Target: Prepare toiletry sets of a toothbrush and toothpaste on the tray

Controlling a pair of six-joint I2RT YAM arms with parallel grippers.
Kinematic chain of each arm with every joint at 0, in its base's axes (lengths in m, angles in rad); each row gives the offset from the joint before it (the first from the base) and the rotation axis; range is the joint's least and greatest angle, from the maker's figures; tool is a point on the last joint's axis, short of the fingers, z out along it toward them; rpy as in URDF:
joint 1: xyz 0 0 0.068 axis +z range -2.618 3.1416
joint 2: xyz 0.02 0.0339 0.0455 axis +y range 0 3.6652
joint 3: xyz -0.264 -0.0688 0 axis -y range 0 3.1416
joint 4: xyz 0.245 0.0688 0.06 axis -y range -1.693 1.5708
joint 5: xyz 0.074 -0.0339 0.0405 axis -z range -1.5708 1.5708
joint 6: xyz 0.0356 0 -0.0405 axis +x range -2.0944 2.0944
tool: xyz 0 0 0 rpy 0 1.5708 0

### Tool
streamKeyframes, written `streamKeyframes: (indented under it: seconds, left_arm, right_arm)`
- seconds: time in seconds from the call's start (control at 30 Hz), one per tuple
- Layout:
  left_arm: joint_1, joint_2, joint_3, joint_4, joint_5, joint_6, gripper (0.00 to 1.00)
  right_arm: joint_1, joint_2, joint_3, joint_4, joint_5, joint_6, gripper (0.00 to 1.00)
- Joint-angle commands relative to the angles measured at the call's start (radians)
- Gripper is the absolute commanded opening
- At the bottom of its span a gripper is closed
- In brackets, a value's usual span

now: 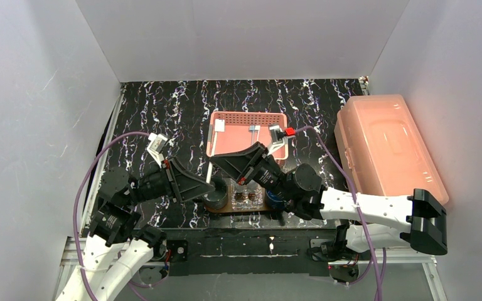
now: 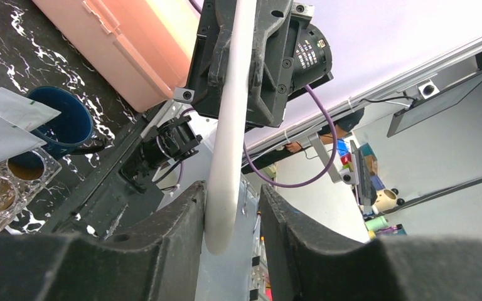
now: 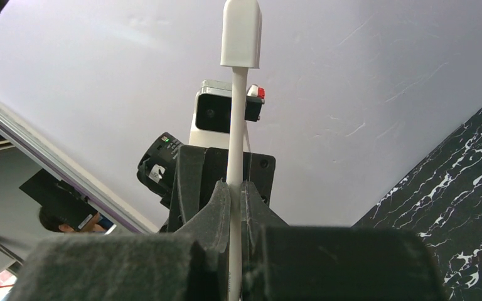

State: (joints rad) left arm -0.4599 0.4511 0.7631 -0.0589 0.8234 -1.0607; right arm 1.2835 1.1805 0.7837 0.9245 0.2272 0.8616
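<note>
Right claw (image 3: 235,188) pinching toothbrush (image 3: 240,37) above tray (image 1: 241,209); left claw (image 2: 232,194) part-spread round its handle. Pink basket (image 1: 235,141) beyond tray, holding toothbrushes.

Walls (image 1: 245,37): plain pale grey, closing in the worktop's back, left and right edges.
Worktop (image 1: 157,106): black, veined white like marble.
Light: even and soft.

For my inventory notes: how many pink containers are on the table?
2: the perforated basket at the middle back, the lidded box at the far right. More could be hidden.
</note>
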Motion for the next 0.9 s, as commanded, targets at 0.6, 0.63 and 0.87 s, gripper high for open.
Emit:
streamKeyframes:
  seconds: [0.6,0.63,0.87]
  left_arm:
    - [0.006,-0.026,-0.02,-0.018,0.023,0.022,0.0]
    - [0.006,-0.028,-0.02,-0.027,0.023,0.029,0.0]
    - [0.006,-0.032,-0.011,-0.104,0.029,0.083,0.0]
  right_arm:
    - [0.025,-0.089,-0.038,-0.054,0.074,-0.079,0.43]
    - [0.025,-0.102,-0.032,-0.096,0.077,-0.094,0.46]
    - [0.025,-0.204,-0.01,-0.332,0.086,-0.184,0.59]
